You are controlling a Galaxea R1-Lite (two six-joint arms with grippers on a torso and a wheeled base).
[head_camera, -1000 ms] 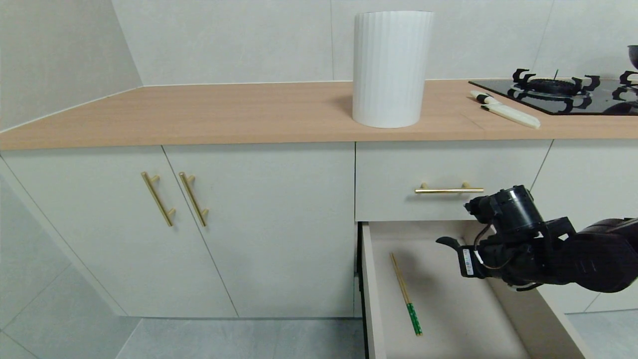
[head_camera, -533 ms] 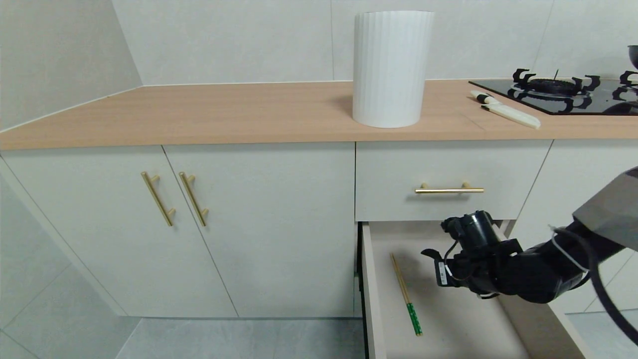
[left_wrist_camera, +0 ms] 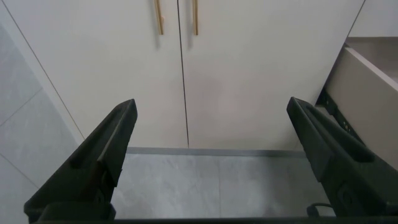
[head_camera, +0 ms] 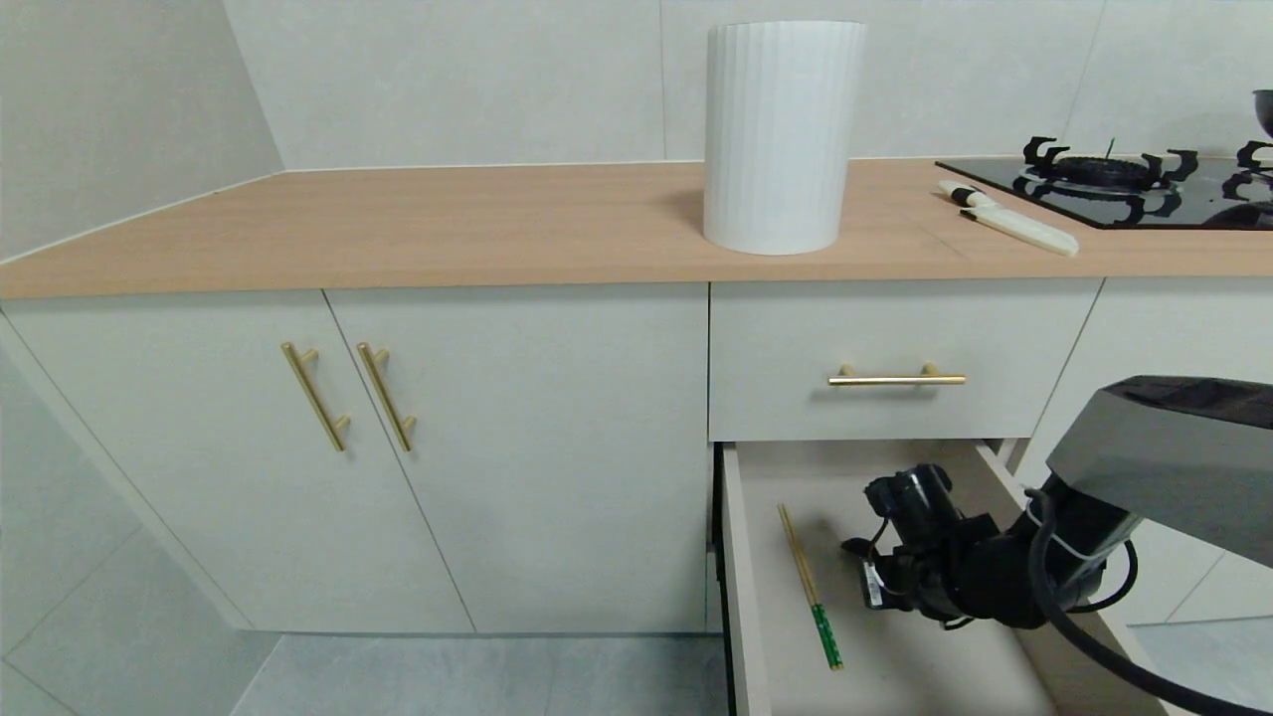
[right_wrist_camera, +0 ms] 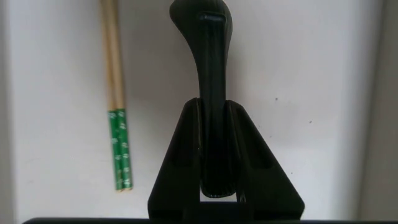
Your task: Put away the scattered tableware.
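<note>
Head view: lower drawer pulled out under the wooden countertop. Pair of chopsticks lies flat on the drawer floor, near its left wall, green-patterned ends toward the drawer front. Right gripper sits low inside the drawer, just beside the chopsticks and apart from them. On the countertop: a white ribbed canister, a pale-bladed knife, and a gas hob at the far right.

Right wrist view adds the detail: right gripper has its fingers closed on a long black object. Chopsticks lie side by side on the drawer floor. Cannot tell whether the fingertips touch the floor.

Left wrist view: left gripper spread wide and empty, facing the closed cabinet doors with their gold handles.

Writing: a small white label on the right gripper, print too small to read.
</note>
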